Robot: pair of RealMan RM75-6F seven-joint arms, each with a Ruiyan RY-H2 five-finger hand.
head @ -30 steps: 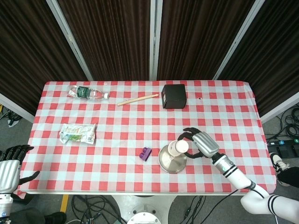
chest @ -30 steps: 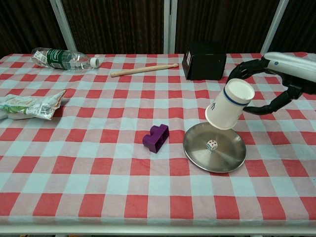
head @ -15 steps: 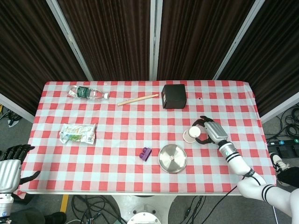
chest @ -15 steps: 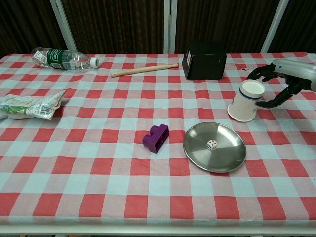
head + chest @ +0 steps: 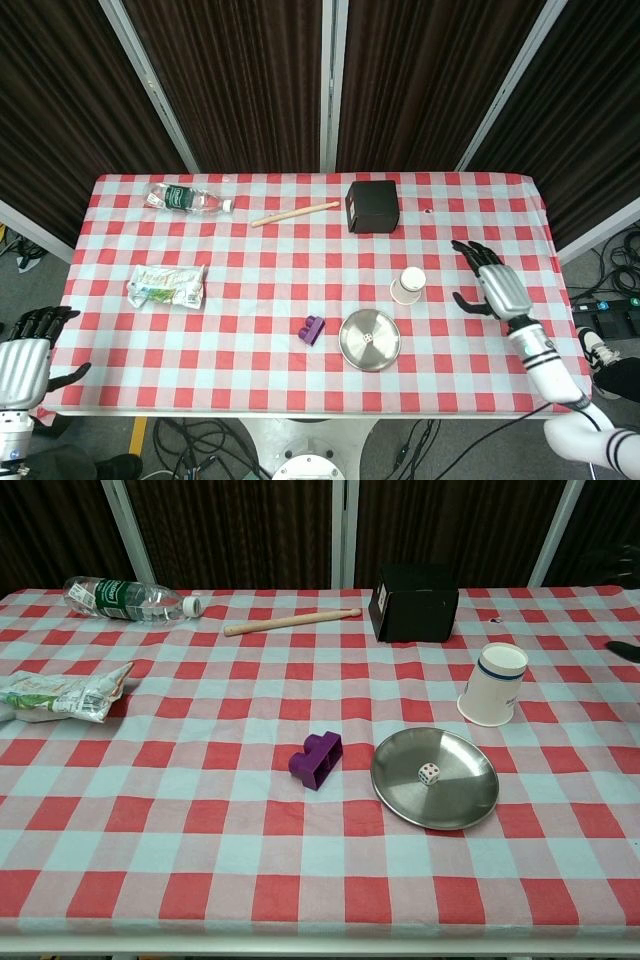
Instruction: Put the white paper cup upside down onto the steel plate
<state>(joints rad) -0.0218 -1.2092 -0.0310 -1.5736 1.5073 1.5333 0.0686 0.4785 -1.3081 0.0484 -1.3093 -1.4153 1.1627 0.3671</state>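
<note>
The white paper cup (image 5: 408,284) (image 5: 491,685) with a blue ring stands upside down on the tablecloth, just beyond the right rim of the steel plate (image 5: 369,340) (image 5: 434,777), apart from it. A small white die lies on the plate. My right hand (image 5: 492,284) hovers to the right of the cup, fingers spread, holding nothing; the chest view shows only a fingertip of it at the right edge. My left hand (image 5: 24,355) hangs off the table's front left corner, empty with its fingers apart.
A purple block (image 5: 311,329) (image 5: 317,759) lies left of the plate. A black box (image 5: 371,206) (image 5: 413,601) stands behind the cup. A wooden stick (image 5: 294,213), a plastic bottle (image 5: 187,199) and a snack bag (image 5: 166,285) lie on the left half.
The right hand carried the cup away from above the plate, set it upside down on the cloth, let go and drew back to the right. The left hand stayed put.
</note>
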